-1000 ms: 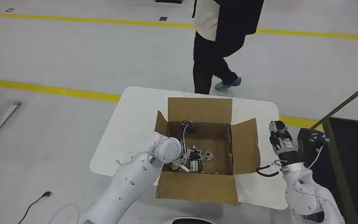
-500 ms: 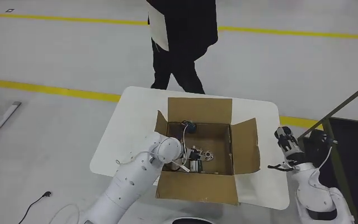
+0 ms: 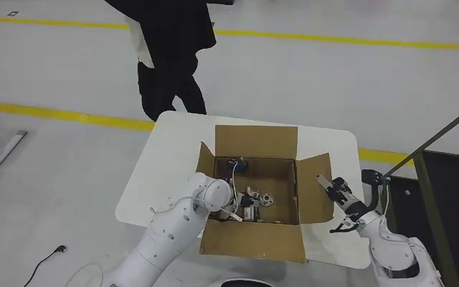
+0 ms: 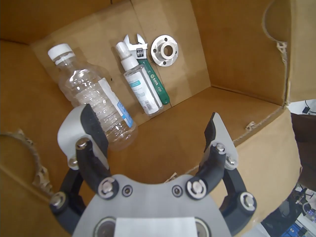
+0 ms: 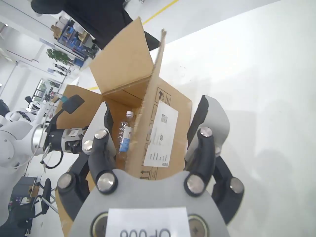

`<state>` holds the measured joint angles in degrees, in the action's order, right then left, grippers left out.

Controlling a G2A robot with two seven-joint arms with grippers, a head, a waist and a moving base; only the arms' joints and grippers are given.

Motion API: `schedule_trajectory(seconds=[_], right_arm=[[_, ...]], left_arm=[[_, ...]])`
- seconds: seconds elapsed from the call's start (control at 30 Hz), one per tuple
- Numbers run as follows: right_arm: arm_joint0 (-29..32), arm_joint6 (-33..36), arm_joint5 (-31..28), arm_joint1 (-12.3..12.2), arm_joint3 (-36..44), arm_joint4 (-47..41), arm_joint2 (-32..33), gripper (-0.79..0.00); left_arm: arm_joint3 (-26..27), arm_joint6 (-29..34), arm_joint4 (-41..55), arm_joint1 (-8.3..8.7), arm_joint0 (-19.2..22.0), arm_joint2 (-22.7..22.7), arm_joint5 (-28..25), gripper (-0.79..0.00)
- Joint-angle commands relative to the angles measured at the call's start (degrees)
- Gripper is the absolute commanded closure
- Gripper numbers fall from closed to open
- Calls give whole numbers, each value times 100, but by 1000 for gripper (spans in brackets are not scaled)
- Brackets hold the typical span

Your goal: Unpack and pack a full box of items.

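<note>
Left gripper [image 4: 151, 122]: fingers spread wide, holding nothing. It hangs inside the cardboard box [image 4: 222, 38], above the floor. 1 finger sits over the water bottle's base; contact is unclear.
Water bottle [image 4: 95, 92]: lies on its side on the box floor, empty and capped. Probably light, smooth and easily crushed, so grip gently across the mid-body.
Spray bottle [image 4: 142, 87]: lies beside the water bottle, against the wrench. Likely light and fairly rigid; take it across the body.
Adjustable wrench [image 4: 151, 75]: green handle, flat on the floor. Stiff and probably heavier; take it by the handle.
Flange [image 4: 164, 52]: metal disc just beside the wrench head. Dense and low, likely the hardest of the 4 to grasp; pinch its raised hub or rim.
Right gripper [image 5: 156, 107]: fingers far apart, empty. It is outside the box at the right flap [image 3: 315, 188]; whether it touches the flap cannot be told.
</note>
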<state>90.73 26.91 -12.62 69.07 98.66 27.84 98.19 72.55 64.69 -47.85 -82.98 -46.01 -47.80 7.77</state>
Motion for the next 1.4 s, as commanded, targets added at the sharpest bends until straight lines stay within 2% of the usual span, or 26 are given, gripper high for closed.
schedule_trajectory(seconds=[0.0,0.03,0.07,0.23,0.37,0.6,0.9,1.23,1.27,1.33,1.37], right_arm=[[-13,-44,27,2,-32,33,-59,-83],[-11,-58,22,0,-44,63,-80,-25],[-9,-71,19,-1,-44,86,-103,0],[15,-117,12,-9,-60,121,-154,0],[58,-145,-6,-16,-55,100,-163,0],[124,-158,-53,-32,-50,37,-165,0],[167,-180,-51,-54,-40,-49,-126,0],[202,-222,-29,-76,-46,-68,-106,0],[202,-215,-20,-78,-48,-63,-111,0],[197,-219,-14,-82,-45,-60,-116,0],[195,-220,-10,-84,-51,-48,-124,0]], left_arm=[[-119,37,-183,-34,84,124,189,-785],[-174,56,-240,-53,127,185,238,-785],[-242,92,-325,-75,179,257,307,-785],[-685,224,-579,-215,411,589,675,-785],[-1069,137,-614,-340,574,784,774,-785],[-1611,-73,-590,-563,818,1051,749,-785],[-2352,-268,-807,-763,1012,1272,739,-785],[-2755,-329,-960,-956,1135,1398,728,-785],[-2775,-332,-963,-971,1147,1397,724,-730],[-2812,-330,-997,-995,1169,1399,723,-554],[-2837,-308,-1054,-1006,1182,1417,726,-526]])
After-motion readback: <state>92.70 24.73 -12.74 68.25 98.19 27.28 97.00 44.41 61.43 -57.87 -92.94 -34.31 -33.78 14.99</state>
